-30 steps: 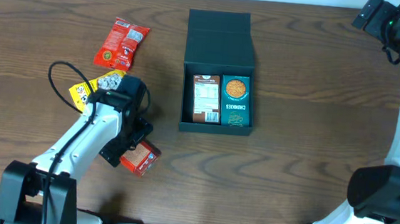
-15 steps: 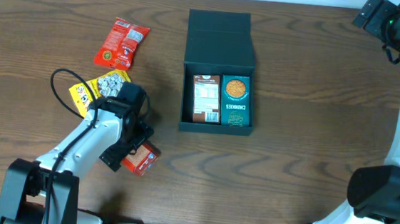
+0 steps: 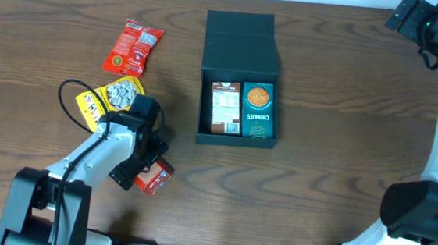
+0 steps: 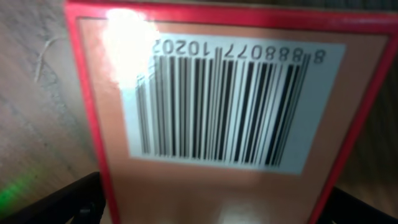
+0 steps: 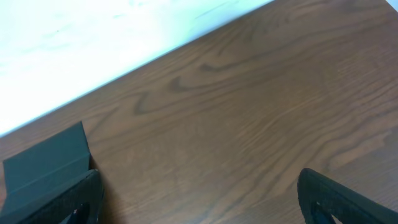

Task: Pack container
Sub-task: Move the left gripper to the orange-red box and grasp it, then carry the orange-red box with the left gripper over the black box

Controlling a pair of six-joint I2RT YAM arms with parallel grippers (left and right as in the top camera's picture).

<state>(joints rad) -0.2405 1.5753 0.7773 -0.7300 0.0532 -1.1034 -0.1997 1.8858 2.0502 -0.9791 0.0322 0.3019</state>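
The container is a dark teal-black box at the table's middle back, with its flap lid open away from me. Inside lie a brown packet and a teal packet. My left gripper is down over a small red box at the front left. In the left wrist view the box's barcode face fills the frame, with the gripper's fingers wide apart on either side. My right gripper is open and empty at the far back right. Its wrist view shows bare table and a corner of the container's lid.
A red snack bag lies at the back left. A yellow packet lies just behind my left arm. A black cable loops beside the left arm. The right arm's white links run down the right edge.
My left gripper has moved slightly toward the front and come further over the red box, which has shifted a little the same way. The right arm has not moved.
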